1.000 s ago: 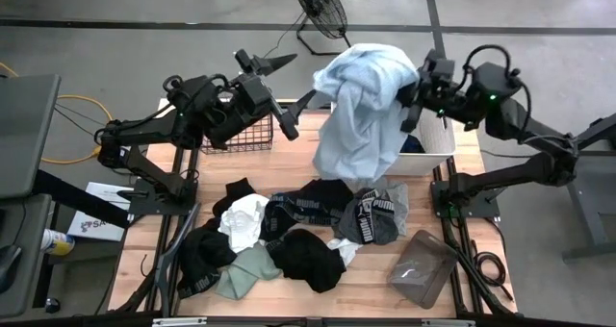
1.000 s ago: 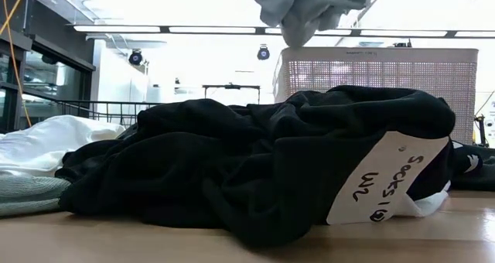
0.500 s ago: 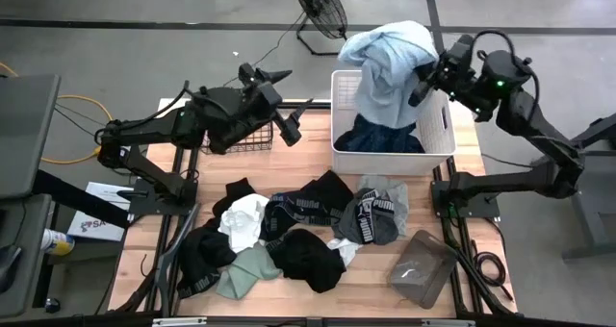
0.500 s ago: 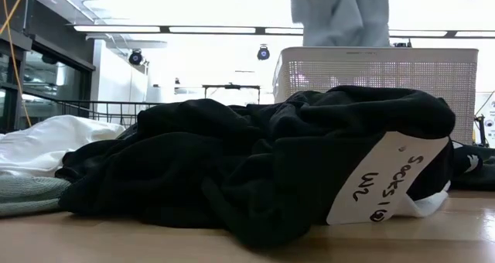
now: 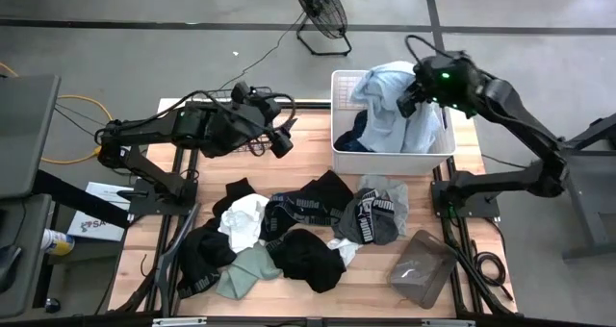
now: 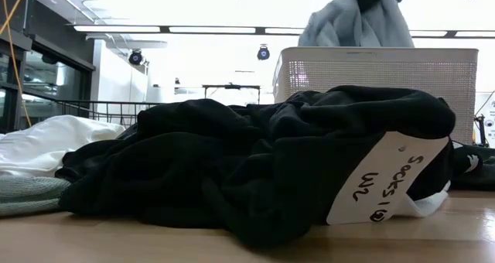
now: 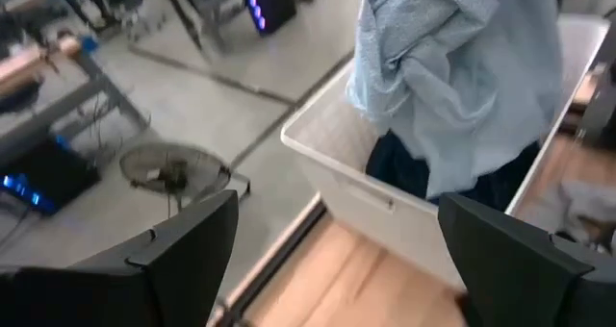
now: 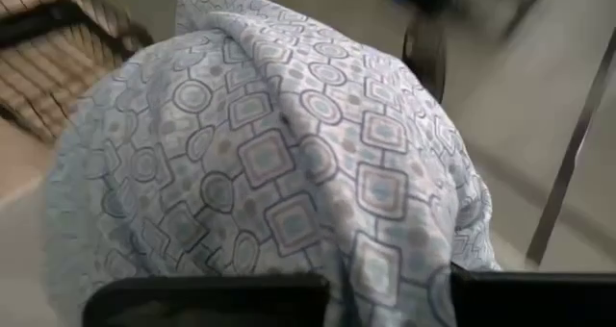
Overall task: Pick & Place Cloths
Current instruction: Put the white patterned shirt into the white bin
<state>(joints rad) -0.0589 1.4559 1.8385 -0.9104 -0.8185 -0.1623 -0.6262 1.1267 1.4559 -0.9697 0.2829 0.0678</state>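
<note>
My right gripper is shut on a pale blue patterned cloth above the white laundry basket at the table's far right. A navy cloth lies in the basket under it. My left gripper hangs open over the far middle of the table, touching nothing; its wrist view looks at the basket. On the near half of the table lies a pile of cloths: black, white, sage green and grey. My right gripper holds a bunched upper part of the pale blue cloth, which drapes over the fingers and hides the contact; one layer or several, I cannot tell. It comes slanting down from the table's right. The cloth hangs slack, its lower part inside the basket.
A black wire basket stands at the far left, mostly under my left arm. A grey plastic bin lies at the near right corner. A floor fan stands beyond the far edge. In the low view a black cloth with a paper label fills the foreground.
My right gripper has swung toward the table's right, sunk and tipped downward, staying shut. The pale blue cloth has gone from beside the basket's left wall to over its inside and sunk, its lower part now in the basket. My left gripper has sunk and tipped downward, still open.
</note>
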